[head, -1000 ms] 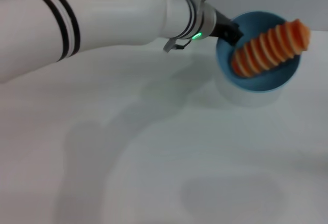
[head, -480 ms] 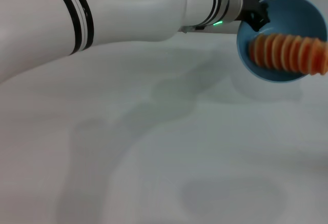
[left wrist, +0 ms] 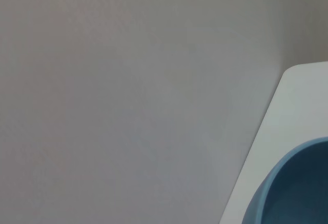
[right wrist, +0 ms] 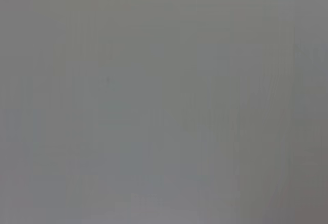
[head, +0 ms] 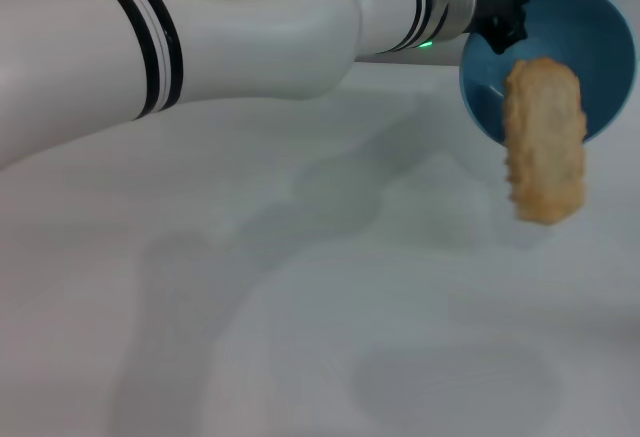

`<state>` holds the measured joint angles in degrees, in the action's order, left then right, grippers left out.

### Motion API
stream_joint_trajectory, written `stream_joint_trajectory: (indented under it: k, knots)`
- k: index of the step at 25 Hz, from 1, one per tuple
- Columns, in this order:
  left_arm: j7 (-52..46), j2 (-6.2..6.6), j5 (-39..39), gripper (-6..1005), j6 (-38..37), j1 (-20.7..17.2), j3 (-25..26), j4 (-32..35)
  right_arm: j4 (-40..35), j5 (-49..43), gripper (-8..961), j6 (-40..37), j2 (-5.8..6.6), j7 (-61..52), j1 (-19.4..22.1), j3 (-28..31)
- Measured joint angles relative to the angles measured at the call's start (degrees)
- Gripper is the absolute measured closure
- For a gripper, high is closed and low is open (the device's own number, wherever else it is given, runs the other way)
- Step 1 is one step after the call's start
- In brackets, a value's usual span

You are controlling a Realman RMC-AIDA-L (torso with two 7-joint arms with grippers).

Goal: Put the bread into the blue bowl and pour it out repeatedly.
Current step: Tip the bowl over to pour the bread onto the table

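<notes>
Glossy light-blue plastic forms the blue bowl, round, deep and smooth, with no mark, label or writing on it or on anything else in view. The left gripper clamps the bowl's rim at the upper right of the head view, its dark fingers pinching the edge nearest the arm, and holds the bowl lifted above the table and tipped steeply, so the open mouth faces forward and down. The bread hangs just below the gripper, in mid-air, its top end in front of the bowl's lower lip and the rest of it past the rim. It is nearly upright, with its plain tan, finely grained flat underside showing and small ridged bumps along one edge. A faint shadow lies on the table under it.

The table is a matte white sheet, bare of pattern, with soft grey shadows of the arm across it. The left arm is glossy white with two black bands and a small green light near the wrist.

The left wrist view shows a curved slice of the bowl, the table's white rounded edge and a plain grey wall. The right wrist view is flat grey, and the right gripper does not appear.
</notes>
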<state>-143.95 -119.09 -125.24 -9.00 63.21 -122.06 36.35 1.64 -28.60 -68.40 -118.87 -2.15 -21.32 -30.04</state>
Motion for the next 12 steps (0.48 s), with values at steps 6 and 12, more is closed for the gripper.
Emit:
stream_joint_trajectory:
  k: [6,12]
  knots:
    - [0.45,0.0,0.0,1000,1.59,-0.5,-1.67,-0.3,-0.21,-0.13,340,-0.53,-0.07,-0.21,0.1,-0.09]
    - [0.54,0.0,0.0,1001,2.0,-1.04,-2.09,-0.57,0.16,-0.02,348,-0.47,-0.14,-1.36,-0.3,0.23]
